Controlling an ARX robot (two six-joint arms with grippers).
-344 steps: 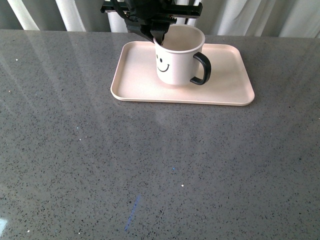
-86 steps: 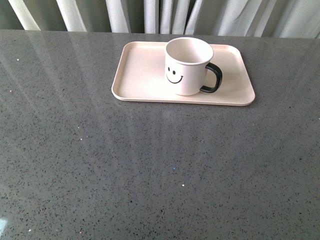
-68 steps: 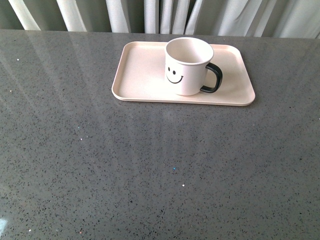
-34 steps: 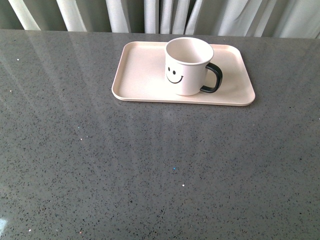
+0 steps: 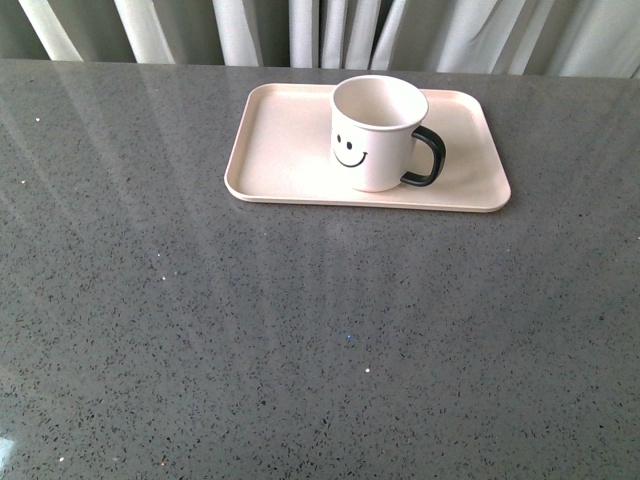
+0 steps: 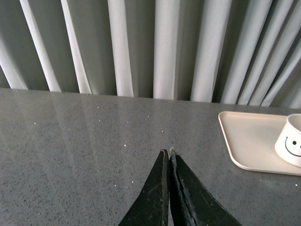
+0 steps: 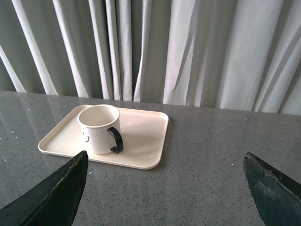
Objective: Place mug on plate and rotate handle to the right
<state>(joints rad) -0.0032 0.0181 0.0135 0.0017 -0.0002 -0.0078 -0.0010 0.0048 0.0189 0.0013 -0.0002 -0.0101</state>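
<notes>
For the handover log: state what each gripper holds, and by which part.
Nothing. Left gripper is shut empty, right gripper open; the mug stands free on the plate.

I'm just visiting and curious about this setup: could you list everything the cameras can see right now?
mug: one, cream-white with a black smiley face, upright on the plate.
handle: one, black, pointing right in the front view.
plate: one, pale pink, on the table's far part.
table: one, speckled grey.
curtains: pale folds, behind the table.
left gripper: one, black, shut, empty, above the table.
right gripper: one, black, wide open, empty, apart from the mug.
</notes>
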